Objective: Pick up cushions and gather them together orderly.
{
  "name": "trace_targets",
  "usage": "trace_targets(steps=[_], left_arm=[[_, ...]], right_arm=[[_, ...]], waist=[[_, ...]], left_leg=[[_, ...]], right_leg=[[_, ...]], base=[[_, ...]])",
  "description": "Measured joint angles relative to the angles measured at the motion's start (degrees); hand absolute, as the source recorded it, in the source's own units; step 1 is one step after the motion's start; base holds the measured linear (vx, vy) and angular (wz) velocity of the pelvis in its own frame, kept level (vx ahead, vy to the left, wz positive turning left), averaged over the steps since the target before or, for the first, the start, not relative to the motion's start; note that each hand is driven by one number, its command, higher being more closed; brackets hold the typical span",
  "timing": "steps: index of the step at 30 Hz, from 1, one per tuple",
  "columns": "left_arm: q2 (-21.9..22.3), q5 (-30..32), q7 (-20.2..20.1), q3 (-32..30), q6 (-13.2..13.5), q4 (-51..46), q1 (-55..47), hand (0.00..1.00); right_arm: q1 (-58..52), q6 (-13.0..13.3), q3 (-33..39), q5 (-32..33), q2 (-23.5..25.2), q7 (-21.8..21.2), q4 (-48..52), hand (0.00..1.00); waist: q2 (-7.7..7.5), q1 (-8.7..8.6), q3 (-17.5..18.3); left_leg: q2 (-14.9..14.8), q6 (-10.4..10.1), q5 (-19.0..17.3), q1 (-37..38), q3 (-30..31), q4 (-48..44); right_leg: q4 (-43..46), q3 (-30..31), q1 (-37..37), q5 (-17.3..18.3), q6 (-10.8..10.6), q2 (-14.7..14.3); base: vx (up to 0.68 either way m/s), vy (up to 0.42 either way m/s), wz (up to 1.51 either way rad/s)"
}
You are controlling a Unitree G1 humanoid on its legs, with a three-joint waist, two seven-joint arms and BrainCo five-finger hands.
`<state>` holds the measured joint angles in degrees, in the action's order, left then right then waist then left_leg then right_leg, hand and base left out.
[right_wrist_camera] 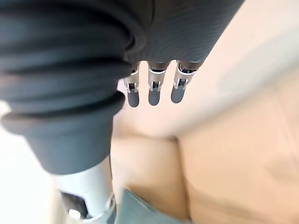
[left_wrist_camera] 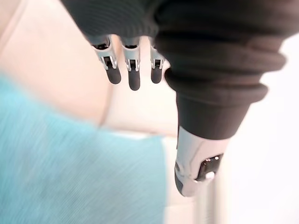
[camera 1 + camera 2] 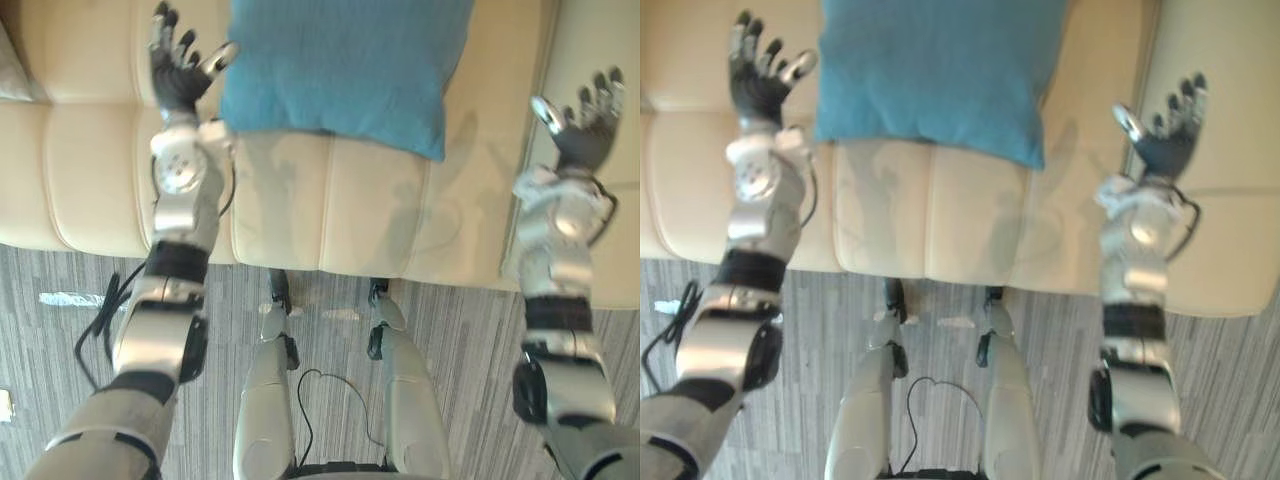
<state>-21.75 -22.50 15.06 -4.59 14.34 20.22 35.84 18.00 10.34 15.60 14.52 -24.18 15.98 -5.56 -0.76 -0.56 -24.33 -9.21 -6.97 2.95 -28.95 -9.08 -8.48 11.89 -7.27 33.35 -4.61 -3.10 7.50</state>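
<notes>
In the left eye view, a blue cushion (image 3: 345,65) is seen lying on the cream sofa (image 3: 330,210). The left robot hand (image 3: 178,75) is held open just beside it, and the right robot hand (image 3: 585,125) is spread open well apart. In each wrist view, straight fingers (image 2: 134,77) are shown.

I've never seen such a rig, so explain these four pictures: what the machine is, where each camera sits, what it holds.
It is a humanoid robot facing a cream sofa. The two wide pictures come from cameras in its head, looking down. The two close-ups come from cameras on its wrists, looking along the fingers. A blue cushion lies on the sofa. The left hand is open close beside the cushion; the right hand is open, well apart from it. Neither holds anything.
</notes>
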Motion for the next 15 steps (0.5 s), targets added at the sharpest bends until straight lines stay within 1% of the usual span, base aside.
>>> trace_targets(steps=[1,2,3,4,5,6,7,8,9,10,11,12,13,15], left_arm=[[1.17,0.96,-0.64,-0.20,0.11,-1.40,-5.60,0.00],[3.36,2.04,-1.68,-0.17,-0.18,-1.44,-12.52,0.00],[4.21,2.31,-1.94,0.13,-0.36,-1.39,-14.97,0.00],[6.69,2.95,-2.87,1.09,-1.13,-0.97,-20.39,0.00],[8.13,3.97,-3.59,2.04,-1.48,-0.18,-23.52,0.00],[10.38,6.31,-5.24,4.06,-2.36,2.17,-28.02,0.00],[11.11,7.88,-6.17,4.84,-2.84,3.33,-29.40,0.00],[11.99,10.07,-7.52,6.23,-3.38,5.50,-31.36,0.00],[12.78,11.44,-8.67,7.42,-3.56,8.83,-33.21,0.00],[13.96,15.13,-10.03,7.85,-4.10,14.02,-34.49,0.00],[14.48,16.72,-10.59,7.88,-4.45,16.76,-35.00,0.00],[15.06,18.12,-10.89,7.87,-4.92,20.04,-35.92,0.00],[15.74,20.54,-10.91,7.70,-5.36,24.58,-37.21,0.00],[15.96,21.83,-10.89,7.50,-5.74,27.22,-38.37,0.00]], right_arm=[[-4.86,0.12,-0.07,-2.72,1.87,-0.54,1.10,0.00],[-10.95,0.06,-0.18,-5.84,5.48,-1.54,1.51,0.00],[-13.02,0.01,-0.38,-6.44,6.80,-1.90,1.50,0.00],[-17.41,-0.15,-1.33,-7.99,9.69,-2.61,1.21,0.00],[-19.73,-0.16,-2.06,-8.63,11.37,-3.35,0.23,0.00],[-22.43,-0.35,-3.42,-10.25,14.00,-4.79,-3.02,0.00],[-23.33,-0.53,-3.88,-10.83,14.85,-5.42,-4.77,0.00],[-23.91,-0.79,-4.64,-12.33,16.06,-6.38,-8.72,0.00],[-23.89,-0.81,-5.47,-12.43,17.35,-7.11,-14.24,0.00],[-23.61,-1.33,-5.60,-14.72,18.82,-8.21,-21.75,0.00],[-23.41,-1.72,-5.62,-15.46,19.40,-8.80,-25.93,0.00],[-23.47,-2.13,-5.61,-16.58,20.01,-9.19,-30.89,0.00],[-24.03,-3.06,-5.52,-16.87,20.52,-9.49,-37.28,0.00],[-24.22,-3.43,-4.91,-16.87,20.73,-9.59,-40.95,0.00]], waist=[[-0.61,0.01,1.23],[-1.62,0.15,2.44],[-1.94,0.17,3.17],[-2.56,0.17,4.82],[-2.88,0.23,5.95],[-3.10,0.31,7.46],[-3.08,0.31,8.03],[-3.06,0.31,9.21],[-2.81,0.25,11.27],[-2.26,0.12,12.21],[-1.84,0.12,12.51],[-1.23,0.05,13.09],[-0.21,-0.01,14.30],[0.39,-0.13,15.42]], left_leg=[[-0.45,-0.12,-1.18,1.13,-0.02,-0.95],[-1.00,-0.31,-2.32,3.64,-0.33,-1.43],[-1.15,-0.32,-2.60,4.29,-0.49,-1.52],[-1.25,-0.72,-3.22,5.86,-0.76,-1.71],[-1.24,-0.68,-3.62,6.90,-0.96,-1.63],[-1.15,-0.74,-4.04,9.07,-1.25,-1.38],[-1.05,-0.65,-4.14,9.82,-1.27,-1.12],[-0.82,-0.64,-4.14,10.99,-1.42,-0.40],[-0.44,-0.63,-4.14,11.37,-1.44,0.09],[-0.28,-0.66,-4.09,13.57,-1.41,1.32],[-0.20,-0.71,-4.05,15.04,-1.39,2.05],[-0.09,-0.71,-4.06,16.75,-1.34,2.89],[0.26,-0.71,-4.06,19.36,-1.40,4.45],[0.52,-0.68,-4.04,20.41,-1.37,5.35]], right_leg=[[0.37,-0.04,-1.36,1.07,0.10,-0.29],[0.99,-0.23,-3.77,2.43,0.20,-0.61],[1.33,-0.29,-4.37,2.83,0.22,-0.67],[2.07,-0.39,-5.64,3.92,0.26,-0.70],[2.43,-0.35,-6.42,4.53,0.18,-0.67],[2.72,-0.30,-8.29,5.48,-0.01,-0.52],[2.73,-0.30,-8.93,5.73,0.00,-0.44],[2.64,-0.24,-9.71,5.96,-0.14,-0.34],[2.31,-0.28,-10.02,6.14,-0.29,-0.24],[0.89,-0.48,-12.33,6.10,-0.33,-0.28],[0.04,-0.64,-13.90,6.03,-0.44,-0.30],[-1.11,-0.92,-15.89,5.94,-0.58,-0.34],[-2.88,-1.06,-18.61,5.67,-1.00,-0.44],[-4.45,-1.13,-19.94,5.22,-1.35,-0.42]], base=[[0.11,-0.049,-0.12],[0.11,-0.032,-0.07],[0.12,-0.024,-0.02],[0.10,-0.013,0.00],[0.16,0.000,-0.01],[0.13,0.012,-0.01],[0.12,0.016,0.00],[0.07,0.021,0.01],[0.13,0.035,0.02],[0.13,0.036,0.03],[0.14,0.042,0.05],[0.10,0.052,0.04],[0.08,0.046,0.03],[0.08,0.046,-0.01]])
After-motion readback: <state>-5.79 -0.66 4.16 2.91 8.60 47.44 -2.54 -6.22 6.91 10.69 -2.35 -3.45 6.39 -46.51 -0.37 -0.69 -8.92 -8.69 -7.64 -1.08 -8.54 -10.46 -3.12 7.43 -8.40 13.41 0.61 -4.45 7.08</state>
